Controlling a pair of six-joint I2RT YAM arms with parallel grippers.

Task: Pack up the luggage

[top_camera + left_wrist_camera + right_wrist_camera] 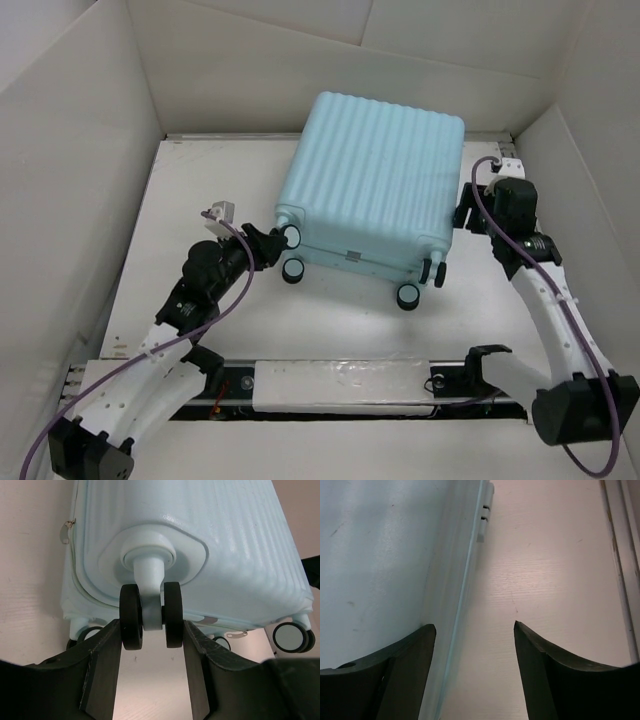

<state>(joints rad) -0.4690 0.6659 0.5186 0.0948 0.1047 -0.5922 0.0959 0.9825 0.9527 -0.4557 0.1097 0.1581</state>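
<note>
Top view: the luggage (375, 180) lies shut, pale aqua ribbed shell up, at mid-back of the worktop (200, 330).
Left wrist: the left fingers (107, 650) clamp a corner caster wheel (131, 617); the step is probably repositioning the case.
Right wrist: the right fingers (410, 660) are spread, one by the shell's side; next they should brace it.

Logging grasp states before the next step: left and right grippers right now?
Left gripper: closed on a caster wheel of the luggage.
Right gripper: open, holding nothing, alongside the luggage.
</note>
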